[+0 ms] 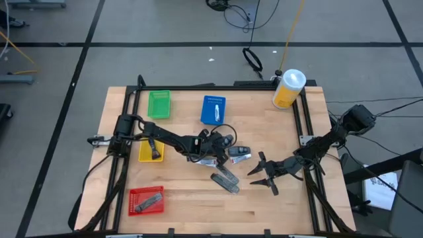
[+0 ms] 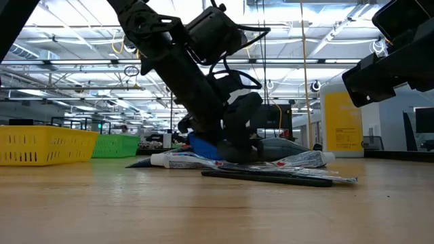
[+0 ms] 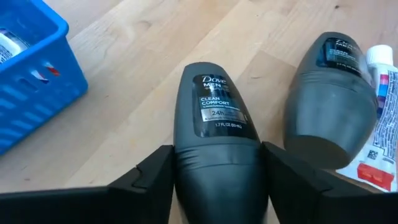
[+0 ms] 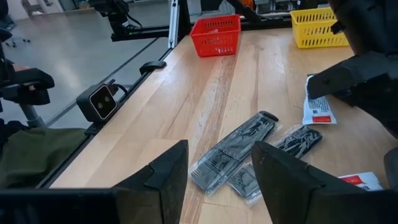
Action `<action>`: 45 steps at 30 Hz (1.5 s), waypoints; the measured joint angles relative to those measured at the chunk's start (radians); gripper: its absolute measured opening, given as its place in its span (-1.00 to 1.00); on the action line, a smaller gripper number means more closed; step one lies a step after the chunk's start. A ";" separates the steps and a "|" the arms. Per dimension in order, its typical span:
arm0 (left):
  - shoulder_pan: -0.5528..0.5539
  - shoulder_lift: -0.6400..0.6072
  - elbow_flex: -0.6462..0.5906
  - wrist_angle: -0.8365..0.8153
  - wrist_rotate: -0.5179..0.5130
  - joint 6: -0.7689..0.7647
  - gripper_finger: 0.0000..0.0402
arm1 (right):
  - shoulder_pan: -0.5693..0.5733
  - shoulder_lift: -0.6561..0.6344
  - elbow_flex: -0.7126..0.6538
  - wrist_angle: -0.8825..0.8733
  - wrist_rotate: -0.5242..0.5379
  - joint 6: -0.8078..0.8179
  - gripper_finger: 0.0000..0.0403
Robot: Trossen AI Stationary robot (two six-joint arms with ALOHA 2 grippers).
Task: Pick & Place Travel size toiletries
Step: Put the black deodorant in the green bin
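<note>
My left gripper is at the table's middle, shut on a dark grey roll-on bottle with a label. A second dark bottle and a white tube lie beside it on the wood. Two grey flat packets lie on the table just nearer the front, and also show in the right wrist view. My right gripper is open and empty, to the right of the packets. In its own view its fingers point at them. My left gripper pinches the bottle's two sides between its two fingers, at the broad end by the seam. The fingers lie along the bottle, slanting down from the table's left. The bottle lies label up, low at the table; whether it is lifted, I cannot tell.
A blue tray with an item stands just behind the left gripper. A green tray, a yellow tray and a red tray stand on the left. A yellow white-lidded canister stands at the far right corner.
</note>
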 joint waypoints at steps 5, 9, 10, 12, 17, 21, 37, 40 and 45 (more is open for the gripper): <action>-0.014 -0.027 0.000 -0.055 -0.009 -0.012 -0.05 | 0.000 0.000 0.000 0.000 0.000 0.000 -0.16; -0.038 -0.091 0.000 -0.183 -0.021 -0.065 0.05 | 0.000 0.000 0.001 -0.007 0.000 0.000 -0.16; -0.045 -0.112 0.000 -0.223 -0.024 -0.083 0.06 | 0.000 0.000 0.000 -0.008 0.000 0.000 -0.16; -0.059 -0.156 0.000 -0.303 -0.027 -0.114 0.07 | 0.000 0.000 0.000 -0.009 0.000 0.004 -0.16; -0.097 -0.293 0.000 -0.544 -0.102 -0.215 0.00 | 0.000 0.000 0.000 -0.007 0.000 0.004 -0.16; -0.099 -0.409 0.001 -0.815 -0.187 -0.346 -0.02 | 0.000 0.000 0.000 -0.007 0.000 0.007 -0.16; 0.393 -0.536 -0.076 -1.325 -0.193 -0.405 0.02 | 0.000 0.000 0.000 -0.008 0.000 0.015 -0.16; 0.500 -0.536 -0.127 -1.250 -0.158 -0.322 0.05 | 0.000 0.000 0.000 -0.008 0.000 0.014 -0.16; 0.629 -0.536 -0.209 -1.057 -0.078 -0.172 0.07 | 0.000 0.000 0.000 -0.008 0.000 0.011 -0.16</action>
